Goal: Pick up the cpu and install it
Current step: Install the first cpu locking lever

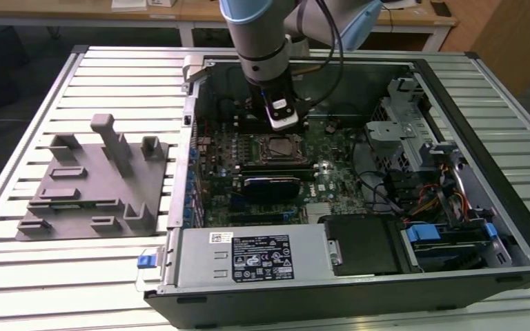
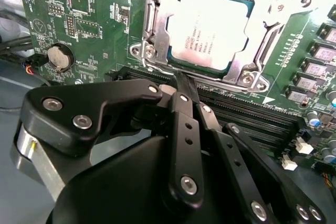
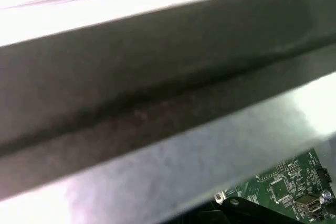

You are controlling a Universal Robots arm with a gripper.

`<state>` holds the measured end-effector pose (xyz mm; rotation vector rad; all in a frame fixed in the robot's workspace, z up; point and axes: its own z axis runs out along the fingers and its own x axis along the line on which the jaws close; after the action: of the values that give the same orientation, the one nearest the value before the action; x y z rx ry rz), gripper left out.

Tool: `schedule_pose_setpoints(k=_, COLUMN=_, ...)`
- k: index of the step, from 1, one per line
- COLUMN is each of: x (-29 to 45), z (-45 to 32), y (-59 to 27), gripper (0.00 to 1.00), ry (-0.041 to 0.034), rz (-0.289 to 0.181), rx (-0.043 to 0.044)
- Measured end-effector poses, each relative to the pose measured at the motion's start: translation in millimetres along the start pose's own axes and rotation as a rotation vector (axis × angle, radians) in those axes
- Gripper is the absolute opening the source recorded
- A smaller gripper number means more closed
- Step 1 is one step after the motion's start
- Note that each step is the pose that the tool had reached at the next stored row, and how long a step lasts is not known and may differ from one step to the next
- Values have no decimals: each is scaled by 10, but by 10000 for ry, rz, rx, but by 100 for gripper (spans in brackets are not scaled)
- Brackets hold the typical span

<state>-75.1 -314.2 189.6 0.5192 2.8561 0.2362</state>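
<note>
I saw the cpu (image 2: 210,27) lying flat in the motherboard socket (image 2: 152,51), its pale silver-white top facing up with faint print on it. The socket's metal frame surrounded it on all sides. In the exterior view it (image 1: 281,146) sat mid-board inside the open case.

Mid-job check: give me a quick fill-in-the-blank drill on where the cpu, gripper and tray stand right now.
1. The cpu lies in the motherboard's ____.
2. In the second wrist view the gripper holds ____.
3. The grey tray stands ____ the computer case, at the exterior view's left.

Missing words: socket; nothing; outside
</note>
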Motion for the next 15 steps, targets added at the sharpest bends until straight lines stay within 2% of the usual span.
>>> schedule_pose_setpoints(k=10, x=-78, z=23, y=27, gripper=11, ry=2, rz=1, rx=-7)
schedule_pose_setpoints(k=13, x=-83, z=24, y=27, gripper=11, ry=20, rz=16, rx=-61)
schedule_pose_setpoints(k=15, x=-84, z=24, y=26, gripper=11, ry=51, rz=40, rx=-146)
